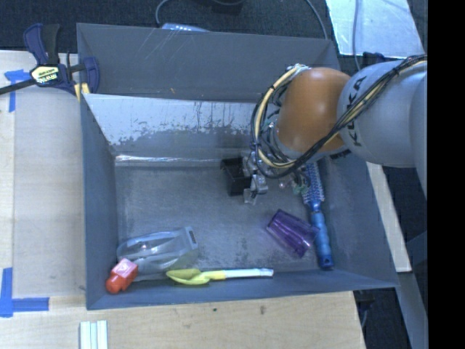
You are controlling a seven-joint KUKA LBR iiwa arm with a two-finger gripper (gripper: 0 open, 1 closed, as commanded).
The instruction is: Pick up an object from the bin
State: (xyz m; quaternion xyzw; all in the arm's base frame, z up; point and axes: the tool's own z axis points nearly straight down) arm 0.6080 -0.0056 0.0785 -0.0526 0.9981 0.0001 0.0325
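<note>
Orange wrist cover (309, 111) of the arm sits upper right, with the gripper (238, 178) low in the bin (174, 195) at centre, fingers at a small black box. No pick is made yet. Other candidates, a purple cup (288, 233) and a blue bottle brush (318, 220), lie lower right.

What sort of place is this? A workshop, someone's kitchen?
Most likely a robotics lab or test bench. A large, cabled robot arm reaches into a grey metal bin that holds unrelated odds and ends: a purple cup, a blue brush and a yellow utensil.
</note>
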